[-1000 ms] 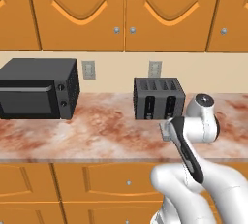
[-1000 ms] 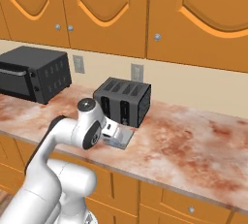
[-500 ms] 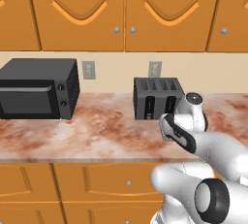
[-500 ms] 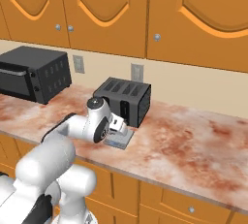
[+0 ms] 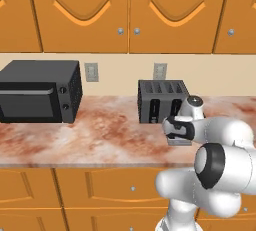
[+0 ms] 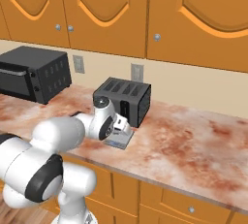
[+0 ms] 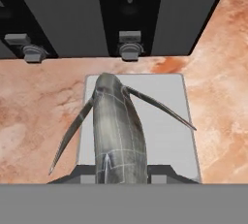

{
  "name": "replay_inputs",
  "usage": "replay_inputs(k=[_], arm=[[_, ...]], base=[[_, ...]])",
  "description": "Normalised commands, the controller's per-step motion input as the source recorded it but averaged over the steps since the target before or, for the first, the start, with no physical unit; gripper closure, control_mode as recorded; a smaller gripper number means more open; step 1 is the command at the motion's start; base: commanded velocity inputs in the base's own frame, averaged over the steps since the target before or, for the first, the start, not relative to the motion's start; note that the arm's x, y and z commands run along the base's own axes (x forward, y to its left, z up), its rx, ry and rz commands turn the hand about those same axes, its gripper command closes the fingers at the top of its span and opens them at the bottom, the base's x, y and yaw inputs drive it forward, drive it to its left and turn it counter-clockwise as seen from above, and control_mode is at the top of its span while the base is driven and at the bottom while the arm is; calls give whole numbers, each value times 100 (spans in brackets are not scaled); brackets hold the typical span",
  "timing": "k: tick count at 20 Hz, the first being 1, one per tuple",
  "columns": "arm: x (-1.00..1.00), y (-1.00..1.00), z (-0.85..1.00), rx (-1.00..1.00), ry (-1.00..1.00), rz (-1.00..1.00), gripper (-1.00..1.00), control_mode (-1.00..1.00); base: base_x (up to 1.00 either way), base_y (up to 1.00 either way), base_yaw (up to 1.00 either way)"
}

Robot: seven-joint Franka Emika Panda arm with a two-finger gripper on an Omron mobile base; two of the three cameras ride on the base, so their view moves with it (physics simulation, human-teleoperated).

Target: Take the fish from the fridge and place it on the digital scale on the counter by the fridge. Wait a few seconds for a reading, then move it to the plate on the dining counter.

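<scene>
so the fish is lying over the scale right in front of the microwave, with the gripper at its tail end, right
Not quite. The fish is over the digital scale, but the scale sits in front of the black toaster, not the microwave, which stands farther along the counter. The hand view shows the toaster's levers just behind the scale.

A black toaster [image 5: 159, 101] stands at the back of the marbled top, slots up, its two lever knobs [image 7: 130, 43] on the near face. A black microwave [image 5: 39, 97] sits well to its left. Two wall outlets [image 5: 91, 71] are set in the cream backsplash. Orange upper cabinets [image 6: 111, 9] with small round knobs hang above.
</scene>
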Motion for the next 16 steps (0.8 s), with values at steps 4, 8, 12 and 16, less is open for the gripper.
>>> replay_inputs(k=[4,8,12,16], arm=[[17,-6,-29,0,0,0,100,-100],[13,0,-17,0,0,0,100,-100],[22,0,-9,0,0,0,100,-100],[23,-3,-6,0,0,0,100,-100]], base=[[0,0,0],[0,0,0],[0,0,0],[0,0,0]])
